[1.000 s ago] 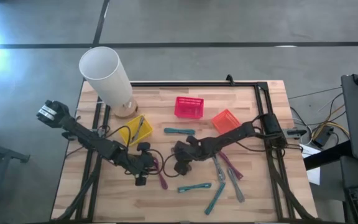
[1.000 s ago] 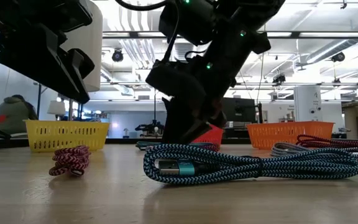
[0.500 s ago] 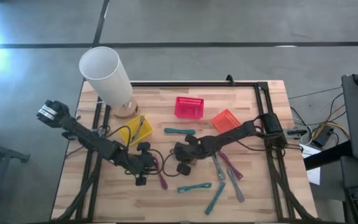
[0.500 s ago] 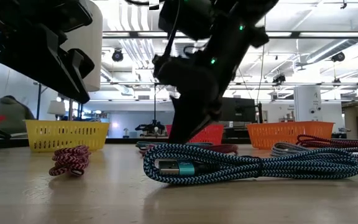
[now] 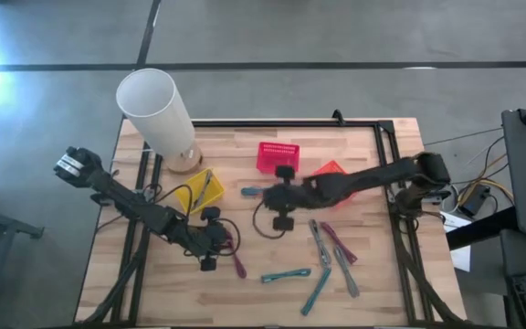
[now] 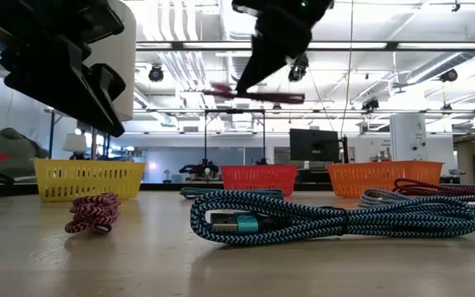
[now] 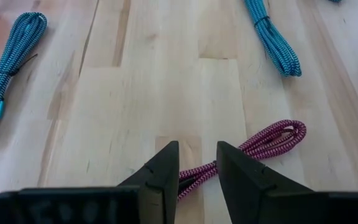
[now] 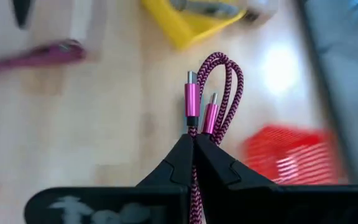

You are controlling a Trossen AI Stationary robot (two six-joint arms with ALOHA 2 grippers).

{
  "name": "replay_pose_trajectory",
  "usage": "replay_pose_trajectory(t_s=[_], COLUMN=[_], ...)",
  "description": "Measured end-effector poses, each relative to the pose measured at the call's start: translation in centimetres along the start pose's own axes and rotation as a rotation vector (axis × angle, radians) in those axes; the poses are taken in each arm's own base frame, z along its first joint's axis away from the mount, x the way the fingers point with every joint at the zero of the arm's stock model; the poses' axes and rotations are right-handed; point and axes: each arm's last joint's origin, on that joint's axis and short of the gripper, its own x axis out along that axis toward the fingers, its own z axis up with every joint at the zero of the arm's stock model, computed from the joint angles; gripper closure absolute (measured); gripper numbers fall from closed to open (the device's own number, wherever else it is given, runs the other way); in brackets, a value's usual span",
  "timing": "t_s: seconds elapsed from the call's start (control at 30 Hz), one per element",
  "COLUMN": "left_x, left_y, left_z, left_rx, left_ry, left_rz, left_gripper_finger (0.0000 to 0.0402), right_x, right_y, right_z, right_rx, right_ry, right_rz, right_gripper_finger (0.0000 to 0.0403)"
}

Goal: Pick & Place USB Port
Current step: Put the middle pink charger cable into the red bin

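pink usb cable (image 8: 211, 93) pinched in right gripper (image 8: 193, 144), lifted clear of table near centre. pick done; drop into pink basket (image 5: 278, 157) at 12 o'clock left. left gripper (image 7: 197, 167) parted, hovering well above another pink cable (image 7: 270, 138), grasping nothing.

Bright overhead strip lights w/ glare in low view; right wrist bkgd motion-blurred.

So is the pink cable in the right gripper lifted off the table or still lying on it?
Lifted. The right gripper is shut on the pink cable, and the low view shows it hanging high above the table.
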Motion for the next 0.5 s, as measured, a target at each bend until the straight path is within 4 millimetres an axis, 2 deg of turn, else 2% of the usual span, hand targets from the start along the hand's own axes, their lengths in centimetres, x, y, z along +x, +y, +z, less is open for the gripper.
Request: replay_pose_trajectory(t_s=[0.07, 0.23, 0.4, 0.5], left_x=[0.0, 0.0, 0.1, 0.1], left_y=[0.0, 0.0, 0.0, 0.1], left_z=[0.0, -0.2, -0.2, -0.2], left_rx=[-0.001, -0.001, -0.007, -0.007], left_ry=[0.000, 0.002, 0.000, 0.000], left_rz=[0.000, 0.001, 0.000, 0.000], left_gripper_finger=[0.0294, 0.0294, 0.0294, 0.0294], right_x=[-0.7, -0.7, 1.2, 3.0], right_y=[-1.5, -5.3, -8.7, -10.1], right_z=[0.1, -0.4, -1.8, -2.9], right_rx=[-0.054, -0.014, -0.016, -0.099], right_ry=[-0.013, -0.002, 0.053, 0.084], right_rz=[-0.024, -0.088, -0.063, 0.009], right_gripper_finger=[0.0394, 0.0394, 0.0394, 0.0394])
